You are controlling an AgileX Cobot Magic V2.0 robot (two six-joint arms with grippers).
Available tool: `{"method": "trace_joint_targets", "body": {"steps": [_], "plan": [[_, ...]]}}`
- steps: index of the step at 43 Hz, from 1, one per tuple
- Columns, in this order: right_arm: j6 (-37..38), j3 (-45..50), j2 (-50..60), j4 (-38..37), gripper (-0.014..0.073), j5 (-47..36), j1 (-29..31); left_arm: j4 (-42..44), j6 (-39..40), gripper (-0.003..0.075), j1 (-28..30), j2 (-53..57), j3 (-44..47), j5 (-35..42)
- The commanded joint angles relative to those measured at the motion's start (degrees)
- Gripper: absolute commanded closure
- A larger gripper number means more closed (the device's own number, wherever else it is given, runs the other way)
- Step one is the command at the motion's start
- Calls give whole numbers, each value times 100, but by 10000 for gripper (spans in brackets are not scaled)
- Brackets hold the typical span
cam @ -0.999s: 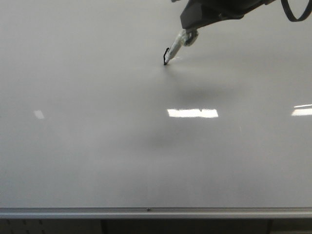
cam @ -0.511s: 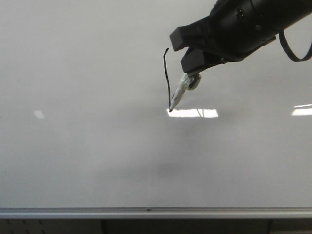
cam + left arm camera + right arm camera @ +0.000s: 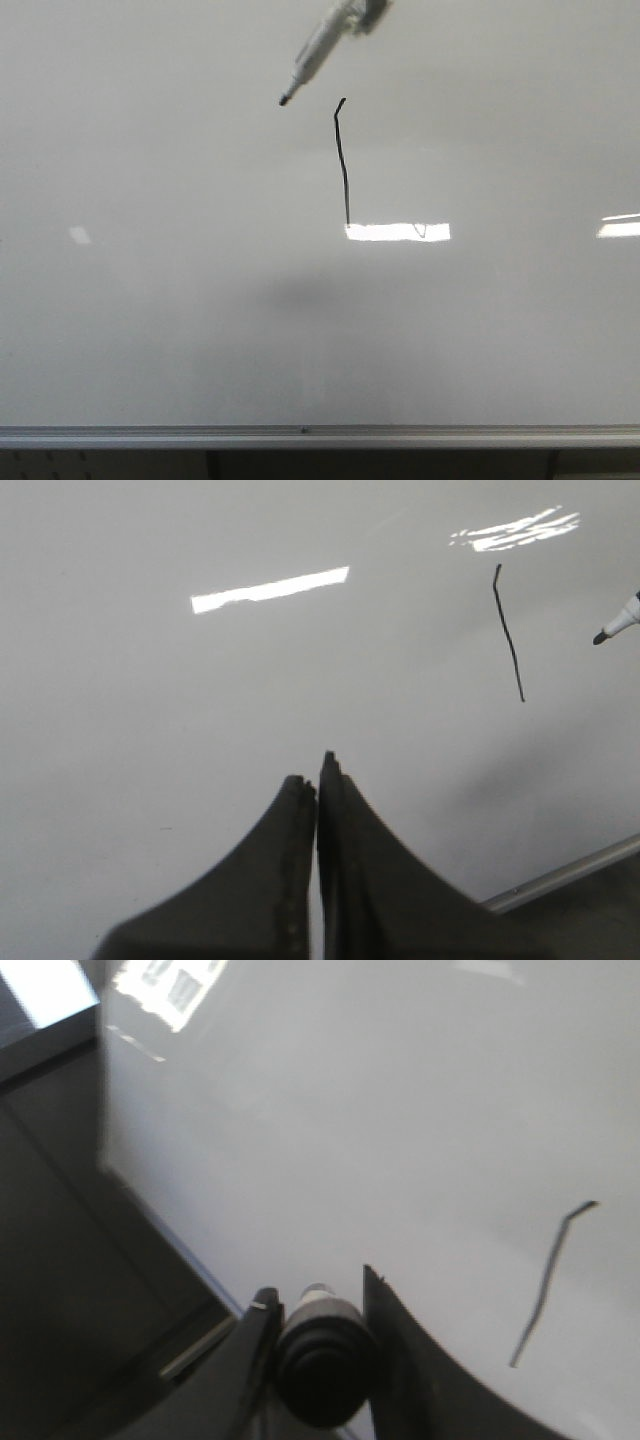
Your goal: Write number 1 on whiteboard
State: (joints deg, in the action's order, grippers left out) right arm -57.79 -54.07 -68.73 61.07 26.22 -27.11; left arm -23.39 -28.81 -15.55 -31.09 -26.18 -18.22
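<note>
The number 1 (image 3: 341, 160) is a thin black, slightly wavy stroke with a small hook at its top, on the glossy pale whiteboard (image 3: 180, 330). A white marker (image 3: 318, 48) with a black tip hangs off the board, its tip just left of the stroke's top. My right gripper (image 3: 316, 1290) is shut on the marker's dark rear end (image 3: 322, 1360); the number 1 (image 3: 548, 1280) shows beside it. Its body is out of the front view. My left gripper (image 3: 318, 772) is shut on nothing over bare board, with the number 1 (image 3: 508, 630) and the marker tip (image 3: 612, 628) farther off.
A silver rail (image 3: 300, 436) runs along the board's lower edge, with dark space below it. Bright rectangular glare patches (image 3: 397, 231) lie on the board, one touching the stroke's lower end. The board's edge and a dark drop (image 3: 90, 1290) show in the right wrist view.
The marker drew the stroke downward to the glare patch, then lifted off the board and rose up and left. The right arm has left the front view.
</note>
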Motion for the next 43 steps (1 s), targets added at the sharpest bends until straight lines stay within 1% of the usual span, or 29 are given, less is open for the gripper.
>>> {"method": "trace_joint_targets", "body": {"steps": [1,2,3,5,7,9,11,19,22,24,30,35,38,41,43], "plan": [[29,-338,139,58,654,725,45,-51,-176,554,-310,-183,-388,152],[29,-384,120,58,654,984,45,-51,-240,484,-462,-253,-479,66],[29,-413,113,58,654,1118,45,-51,-277,456,-529,-294,-517,22],[29,-455,107,58,654,1372,45,-61,-391,337,-823,-480,-671,-186],[29,-492,99,58,654,1570,45,-61,-420,243,-1109,-676,-805,-338],[24,-493,99,56,654,1707,45,-61,-430,171,-1422,-891,-941,-431],[24,-493,99,34,654,1826,45,-61,-430,133,-1754,-1118,-1082,-501],[19,-493,99,-35,654,2283,45,120,-627,134,-3064,-2053,-1678,-696],[-36,-493,99,-37,654,2443,45,271,-627,134,-3416,-2417,-1865,-761],[-44,-493,99,-37,654,2507,40,337,-627,134,-3537,-2604,-1945,-761],[-44,-493,99,-37,654,2686,39,371,-627,134,-3629,-3129,-2143,-776],[-44,-493,99,-37,654,2737,39,371,-627,135,-3629,-3318,-2233,-777],[-44,-493,99,-37,654,2737,39,380,-627,151,-3629,-3328,-2238,-740],[-44,-493,99,-37,654,2737,39,380,-627,213,-3629,-3328,-2238,-740],[-44,-493,99,-37,654,2737,39,380,-627,273,-3629,-3328,-2238,-740]]}}
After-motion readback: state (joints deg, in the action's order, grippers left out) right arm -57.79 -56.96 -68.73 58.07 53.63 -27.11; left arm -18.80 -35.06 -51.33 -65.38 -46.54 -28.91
